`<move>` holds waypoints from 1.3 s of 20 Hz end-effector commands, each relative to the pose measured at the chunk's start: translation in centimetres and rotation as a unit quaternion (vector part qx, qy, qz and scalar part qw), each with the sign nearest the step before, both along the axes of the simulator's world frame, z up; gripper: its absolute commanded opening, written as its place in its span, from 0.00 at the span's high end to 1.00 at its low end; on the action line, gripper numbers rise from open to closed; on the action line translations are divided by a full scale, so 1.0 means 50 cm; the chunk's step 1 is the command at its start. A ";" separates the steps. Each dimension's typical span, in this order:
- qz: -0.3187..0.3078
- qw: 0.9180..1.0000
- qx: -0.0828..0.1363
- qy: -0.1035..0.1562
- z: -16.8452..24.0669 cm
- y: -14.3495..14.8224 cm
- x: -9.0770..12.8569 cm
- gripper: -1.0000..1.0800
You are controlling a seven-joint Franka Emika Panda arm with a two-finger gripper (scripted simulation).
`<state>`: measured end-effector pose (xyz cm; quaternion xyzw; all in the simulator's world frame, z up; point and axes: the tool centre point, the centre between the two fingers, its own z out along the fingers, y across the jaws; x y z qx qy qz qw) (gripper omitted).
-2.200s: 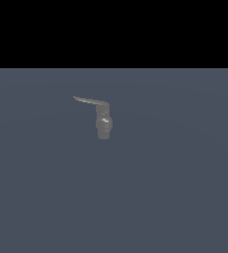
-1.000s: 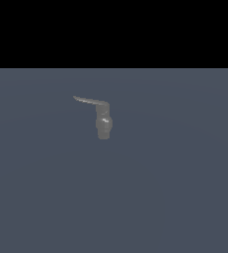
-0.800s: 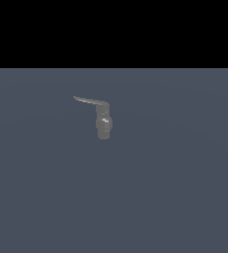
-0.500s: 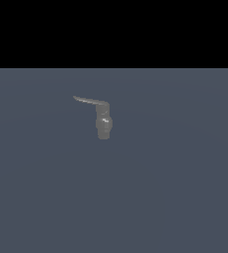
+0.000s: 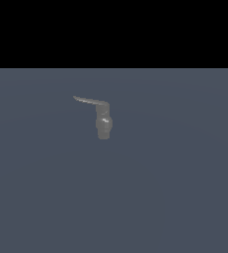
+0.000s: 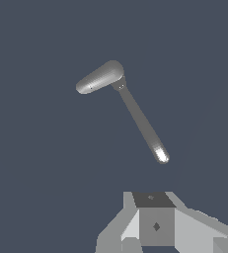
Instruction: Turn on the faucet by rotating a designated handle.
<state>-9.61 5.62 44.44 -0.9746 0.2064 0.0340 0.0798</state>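
Observation:
The faucet (image 5: 103, 126) is a small dull grey stub standing on the grey floor, in the middle of the exterior view. Its handle (image 5: 89, 101), a thin flat lever, sticks out from the top toward the exterior view's left. The wrist view shows the faucet (image 6: 100, 77) from above, with the handle (image 6: 141, 121) reaching toward my gripper (image 6: 154, 217). The lever's bright tip ends a short way from the gripper, with nothing touching. Only grey blocks of the gripper show at the frame's edge, so its jaws cannot be read. The arm is out of the exterior view.
A flat, uniform blue-grey floor (image 5: 174, 197) surrounds the faucet. A black band fills the background above the floor in the exterior view.

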 end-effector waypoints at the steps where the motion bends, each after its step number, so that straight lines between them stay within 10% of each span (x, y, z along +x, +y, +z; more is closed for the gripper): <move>1: -0.036 0.999 0.004 0.009 -0.024 0.010 0.039 1.00; 13: -0.206 0.978 -0.001 0.046 -0.167 0.054 0.209 1.00; 26: -0.378 0.923 -0.040 0.056 -0.362 0.104 0.356 1.00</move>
